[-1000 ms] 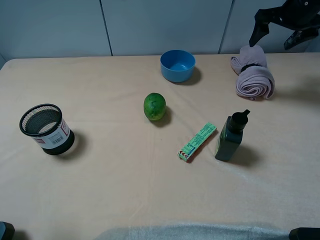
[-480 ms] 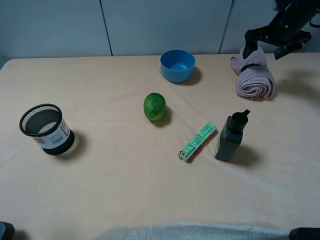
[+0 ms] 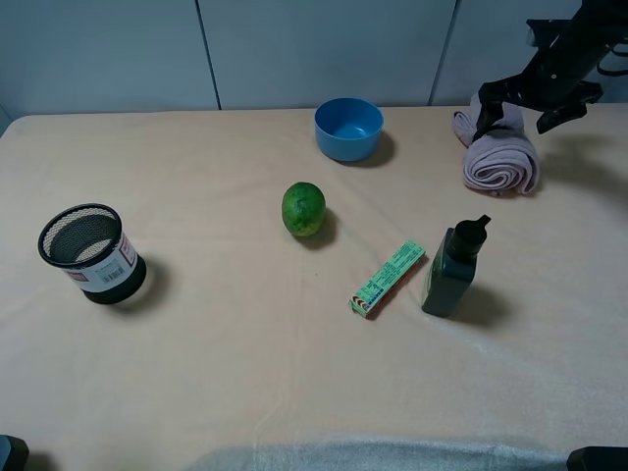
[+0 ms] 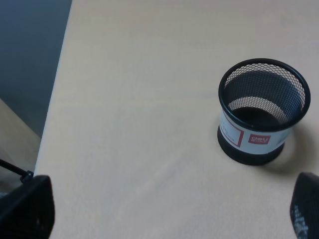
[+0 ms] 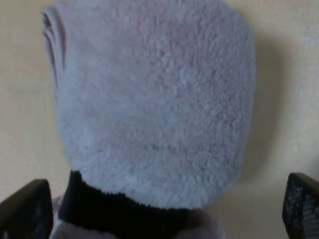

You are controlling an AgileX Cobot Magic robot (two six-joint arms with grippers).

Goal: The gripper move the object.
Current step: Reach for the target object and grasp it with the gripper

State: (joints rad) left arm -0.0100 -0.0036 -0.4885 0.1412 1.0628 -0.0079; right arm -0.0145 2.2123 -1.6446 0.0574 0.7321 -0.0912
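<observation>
1. left gripper [image 4: 164,211]: the jaws stand wide apart and hold nothing. the mesh cup [image 4: 263,112] stands ahead of it, off to one finger's side. this arm has no part in the step.
2. green fruit [image 3: 303,208], blue bowl [image 3: 348,128], green packet [image 3: 387,279], dark bottle [image 3: 453,267]: all lie to the left of the right gripper [image 3: 518,110] in the high view. the bottle is the nearest and the fruit is well apart.
3. towel [image 3: 502,157]: the roll lies on the table directly under the right gripper, between its two fingers. the dark band [image 5: 112,211] sits round the roll's middle.
4. right gripper: the jaws are spread as wide as they go and straddle the roll. nothing is gripped. contact with the pile cannot be judged.
5. step in hand, as judged: descend and close.
   - keep the roll centred between the fingers.
   - lower until the tips pass the roll's widest part.
   - close near the band, where the roll is bound.
   - the pile likely compresses, so close firmly.
   - lift straight up before travelling, to clear the bottle.
</observation>
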